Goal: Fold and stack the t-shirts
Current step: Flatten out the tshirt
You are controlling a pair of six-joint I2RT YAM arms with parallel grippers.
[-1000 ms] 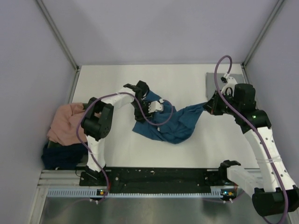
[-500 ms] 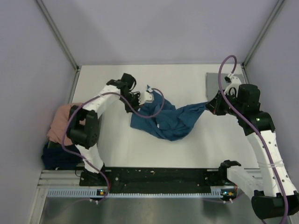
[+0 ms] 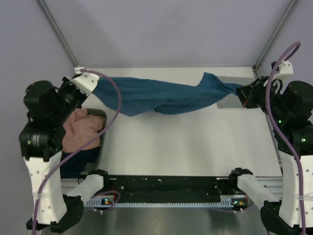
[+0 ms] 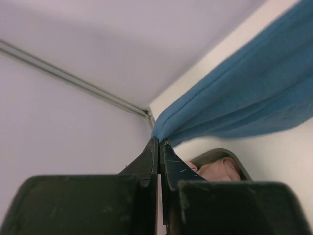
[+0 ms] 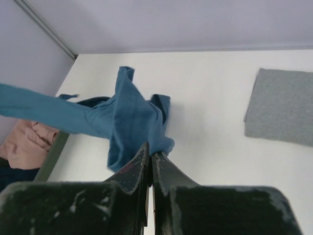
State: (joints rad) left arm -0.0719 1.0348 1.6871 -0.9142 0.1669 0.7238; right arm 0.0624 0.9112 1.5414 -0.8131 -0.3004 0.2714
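The teal-blue t-shirt (image 3: 161, 95) hangs stretched in the air across the back of the table, twisted near its right end. My left gripper (image 3: 90, 83) is shut on its left end, and the left wrist view shows the cloth (image 4: 244, 103) pinched at the fingertips (image 4: 159, 141). My right gripper (image 3: 242, 93) is shut on the right end, with a bunch of cloth (image 5: 132, 117) at the tips (image 5: 150, 149). A folded grey t-shirt (image 5: 281, 105) lies flat at the back right. The salmon-pink t-shirt (image 3: 80, 129) lies crumpled at the left, over the dark navy one (image 3: 80, 159).
A dark-rimmed bin (image 3: 101, 132) at the left edge holds the pink and navy shirts. Lilac walls with metal corner posts (image 3: 58, 32) close in the table on three sides. The black rail (image 3: 166, 183) with the arm bases runs along the near edge.
The left gripper has closed on the teal-blue shirt. Both arms rose and spread apart, pulling the shirt from a crumpled heap on the table into a span in the air.
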